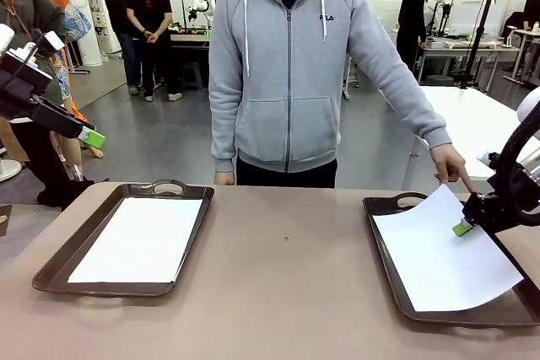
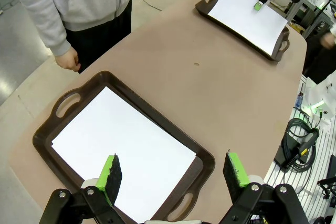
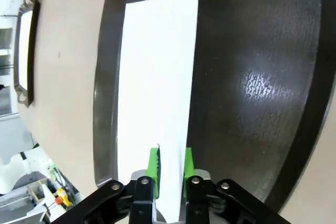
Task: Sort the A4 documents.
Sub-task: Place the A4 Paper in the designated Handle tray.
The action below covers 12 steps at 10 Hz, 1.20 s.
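One A4 document (image 1: 139,238) lies flat in the left brown tray (image 1: 52,269). A second A4 document (image 1: 439,260) rests askew in the right brown tray (image 1: 384,238), its right edge raised. My right gripper (image 1: 461,228) is at that raised edge. In the right wrist view the sheet (image 3: 157,66) runs between the green pads (image 3: 153,165), which stand slightly apart around it. A person's hand (image 1: 450,164) touches the sheet's far corner with a fingertip. My left gripper (image 1: 89,137) hangs open and empty high above the table's left end, over the left tray's near corner (image 2: 202,156).
The person in a grey hoodie (image 1: 287,65) stands at the far edge, between the trays. Bare brown tabletop (image 1: 287,276) separates the two trays. Cables (image 2: 299,145) lie off the table edge in the left wrist view.
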Each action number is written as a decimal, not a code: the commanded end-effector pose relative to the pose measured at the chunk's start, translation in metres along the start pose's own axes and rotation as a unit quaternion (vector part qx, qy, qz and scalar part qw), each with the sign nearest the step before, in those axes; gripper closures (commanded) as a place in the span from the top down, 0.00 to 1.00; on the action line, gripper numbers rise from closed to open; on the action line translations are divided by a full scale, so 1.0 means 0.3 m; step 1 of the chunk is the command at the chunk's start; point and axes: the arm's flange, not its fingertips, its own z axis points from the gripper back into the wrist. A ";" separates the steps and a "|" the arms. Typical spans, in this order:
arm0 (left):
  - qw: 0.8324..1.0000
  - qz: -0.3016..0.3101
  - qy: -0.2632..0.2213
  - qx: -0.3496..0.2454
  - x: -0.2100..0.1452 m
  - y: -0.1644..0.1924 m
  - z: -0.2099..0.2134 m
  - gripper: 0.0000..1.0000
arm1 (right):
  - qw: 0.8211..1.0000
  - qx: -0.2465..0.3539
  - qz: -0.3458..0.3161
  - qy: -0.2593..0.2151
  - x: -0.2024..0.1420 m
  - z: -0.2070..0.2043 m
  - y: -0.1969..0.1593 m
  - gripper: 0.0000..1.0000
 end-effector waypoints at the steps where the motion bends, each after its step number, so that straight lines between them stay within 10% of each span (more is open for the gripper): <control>1: 1.000 -0.003 0.004 0.004 -0.003 -0.002 -0.002 1.00 | 1.000 -0.001 -0.024 -0.012 0.000 -0.009 -0.007 0.25; 2: 1.000 -0.003 0.004 0.004 -0.003 -0.002 -0.002 1.00 | 0.999 -0.004 -0.030 -0.016 -0.004 -0.007 -0.011 0.59; 3: 1.000 -0.003 0.004 0.004 -0.003 -0.002 -0.002 1.00 | 0.999 -0.013 -0.035 -0.023 -0.012 0.006 -0.014 0.44; 4: 1.000 -0.003 0.004 0.004 -0.003 -0.002 -0.002 1.00 | 0.998 -0.031 -0.040 -0.030 -0.020 0.021 -0.017 0.79; 5: 1.000 -0.003 0.004 0.004 -0.003 -0.002 -0.002 1.00 | 0.997 -0.052 -0.049 -0.034 -0.030 0.034 -0.025 0.64; 6: 1.000 -0.003 0.004 0.004 -0.003 -0.002 -0.002 1.00 | 0.996 -0.060 -0.058 -0.039 -0.043 0.042 -0.035 0.98; 7: 1.000 -0.003 0.004 0.004 -0.003 -0.002 -0.002 1.00 | 0.995 -0.067 -0.067 -0.041 -0.056 0.047 -0.048 0.64; 8: 1.000 -0.003 0.004 0.004 -0.003 -0.002 -0.002 1.00 | 0.994 -0.073 -0.073 -0.045 -0.067 0.053 -0.056 1.00; 9: 1.000 -0.003 0.004 0.004 -0.003 -0.002 -0.002 1.00 | 0.993 -0.074 -0.076 -0.049 -0.074 0.055 -0.060 0.83; 10: 1.000 -0.003 0.004 0.004 -0.003 -0.002 -0.002 1.00 | 0.993 -0.073 -0.078 -0.049 -0.078 0.053 -0.062 1.00; 12: 1.000 -0.003 0.004 0.004 -0.003 -0.002 -0.002 1.00 | 0.993 -0.076 -0.081 -0.044 -0.076 0.046 -0.058 1.00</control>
